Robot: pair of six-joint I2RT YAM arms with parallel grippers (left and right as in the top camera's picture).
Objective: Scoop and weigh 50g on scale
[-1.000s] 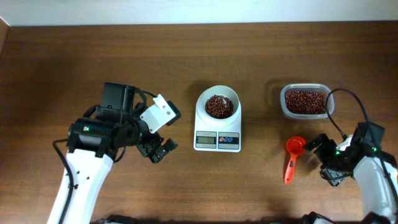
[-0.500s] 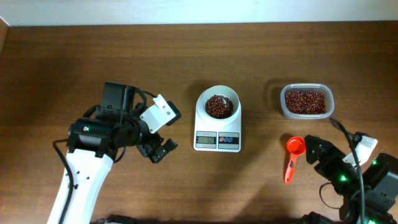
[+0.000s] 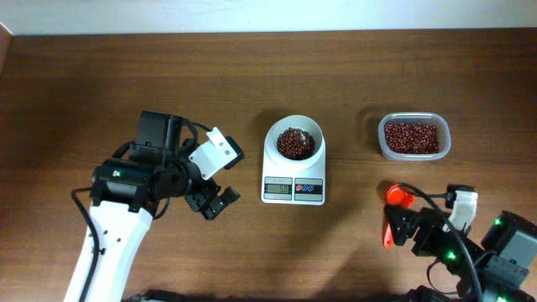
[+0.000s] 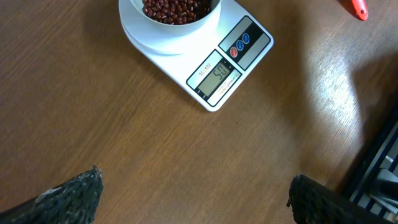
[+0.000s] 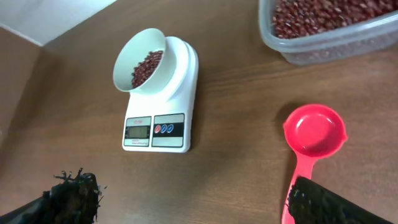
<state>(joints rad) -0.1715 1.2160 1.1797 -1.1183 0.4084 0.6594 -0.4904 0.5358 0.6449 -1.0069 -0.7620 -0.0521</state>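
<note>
Centre of the brown desk (image 3: 84,75): white digital scale (image 3: 293,172) holding reddish-brown beans (image 3: 295,143) reads fifty. Left gripper (image 3: 216,201) and right gripper (image 3: 411,231) gape empty; retreat without bumping it.

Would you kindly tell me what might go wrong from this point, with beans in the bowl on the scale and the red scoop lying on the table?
1. The open right gripper hangs well above the red scoop handle; coming down, it may knock the scoop across the table.
2. The scale has a display that appears to read 50; any bump to the bowl could spill beans and spoil that reading.
</note>
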